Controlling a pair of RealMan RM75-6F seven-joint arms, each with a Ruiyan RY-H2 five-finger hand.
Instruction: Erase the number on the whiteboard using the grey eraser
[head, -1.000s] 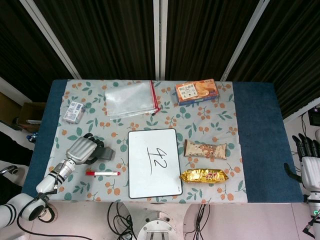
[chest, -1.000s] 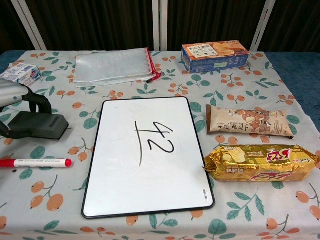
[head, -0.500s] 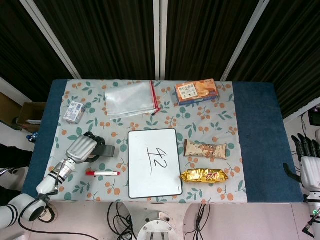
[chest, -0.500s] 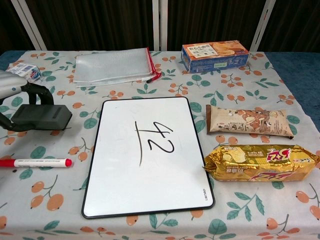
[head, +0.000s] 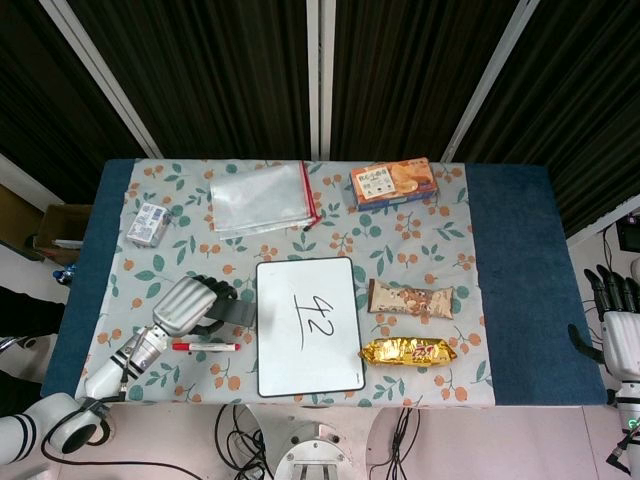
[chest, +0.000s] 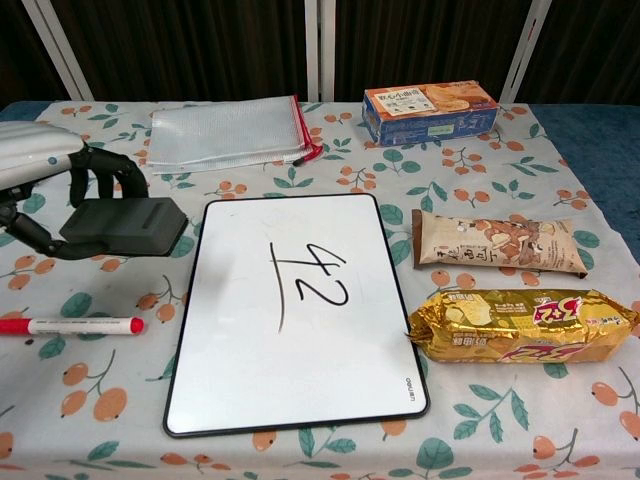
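The whiteboard (head: 308, 326) (chest: 297, 309) lies at the table's front middle with "42" (head: 322, 315) (chest: 312, 281) written in black and a line under it. My left hand (head: 188, 304) (chest: 50, 160) grips the grey eraser (head: 232, 313) (chest: 125, 226) and holds it above the cloth just left of the board's upper left corner. My right hand (head: 616, 320) hangs off the table's right edge, fingers spread and empty, seen only in the head view.
A red marker (head: 205, 347) (chest: 70, 325) lies left of the board. Two snack packs (head: 410, 298) (head: 407, 351) lie right of it. A biscuit box (head: 394, 182), a zip pouch (head: 261, 198) and a small carton (head: 147, 224) sit along the back.
My left hand has lifted the grey eraser off the cloth and carried it right, toward the whiteboard's left edge. The right hand has not moved.
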